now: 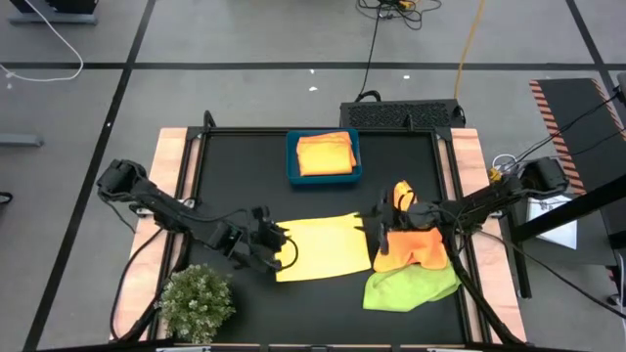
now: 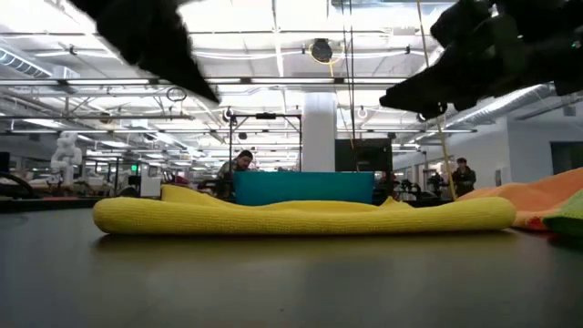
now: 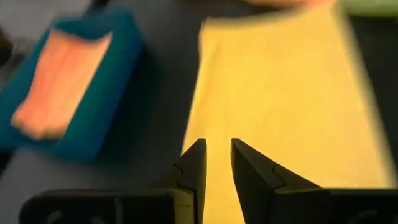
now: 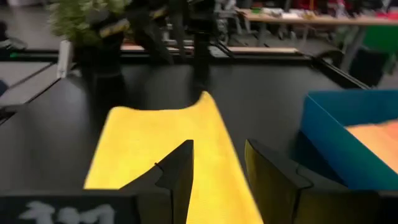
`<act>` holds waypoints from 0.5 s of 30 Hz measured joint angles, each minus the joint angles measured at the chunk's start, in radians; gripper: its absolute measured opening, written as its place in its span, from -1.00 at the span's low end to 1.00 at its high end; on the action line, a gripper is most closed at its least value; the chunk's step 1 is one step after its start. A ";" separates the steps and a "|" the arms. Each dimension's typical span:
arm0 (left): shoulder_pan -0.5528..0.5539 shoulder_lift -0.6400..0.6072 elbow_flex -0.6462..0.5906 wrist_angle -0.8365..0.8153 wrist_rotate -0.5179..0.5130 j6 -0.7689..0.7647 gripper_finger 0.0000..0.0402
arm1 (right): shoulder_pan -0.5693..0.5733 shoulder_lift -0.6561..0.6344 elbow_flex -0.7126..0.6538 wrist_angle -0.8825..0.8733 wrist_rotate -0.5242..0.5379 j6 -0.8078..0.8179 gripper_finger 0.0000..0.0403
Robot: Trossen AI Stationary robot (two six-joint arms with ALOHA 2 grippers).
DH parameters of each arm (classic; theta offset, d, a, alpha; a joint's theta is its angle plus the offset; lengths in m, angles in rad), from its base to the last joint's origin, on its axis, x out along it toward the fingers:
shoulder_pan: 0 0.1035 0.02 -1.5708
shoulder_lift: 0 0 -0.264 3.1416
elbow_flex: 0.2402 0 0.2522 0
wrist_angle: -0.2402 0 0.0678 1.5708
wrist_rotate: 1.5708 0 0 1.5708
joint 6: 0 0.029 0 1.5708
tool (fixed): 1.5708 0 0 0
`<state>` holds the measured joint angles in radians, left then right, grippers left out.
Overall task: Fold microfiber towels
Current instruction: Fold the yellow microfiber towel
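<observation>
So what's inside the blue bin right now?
The blue bin holds a folded orange towel that fills most of it. Faint ridges on top may be folds or separate layers; anything beneath and the bin's floor are covered, so the count cannot be told.

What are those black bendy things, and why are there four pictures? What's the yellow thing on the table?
Those black bendy things are two robot arms with pincher hands called grippers. One picture looks down from above, one peeks across the table, and two come from tiny cameras on the arms' wrists. The yellow thing is a soft yellow towel lying flat on the black table. The left gripper is at one end of it and the right gripper at the other. Both have their fingers apart, and neither is holding anything. Beside them lie an orange towel and a green towel in a heap. The blue bin holds folded orange cloths, and a little bushy plant sits in a corner.
</observation>
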<state>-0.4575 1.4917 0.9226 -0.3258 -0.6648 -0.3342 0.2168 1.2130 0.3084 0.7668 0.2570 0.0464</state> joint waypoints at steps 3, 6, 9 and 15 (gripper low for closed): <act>-0.037 -0.012 0.002 0.155 -0.002 0.123 -0.62 | 0.036 0.018 0.000 0.043 0.000 -0.031 -0.31; -0.074 -0.033 -0.001 0.210 0.002 0.187 -0.62 | 0.067 0.028 0.000 0.053 0.000 -0.036 -0.31; -0.098 -0.038 -0.025 0.325 0.000 0.202 -0.62 | 0.105 0.038 0.000 0.047 0.000 -0.036 -0.31; -0.103 0.031 -0.154 0.577 0.154 0.142 -0.62 | 0.172 0.084 0.002 0.053 -0.001 -0.036 -0.31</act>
<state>-0.5606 1.5232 0.7690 0.2508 -0.5110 -0.1918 0.3890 1.2966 0.3099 0.8202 0.2565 0.0101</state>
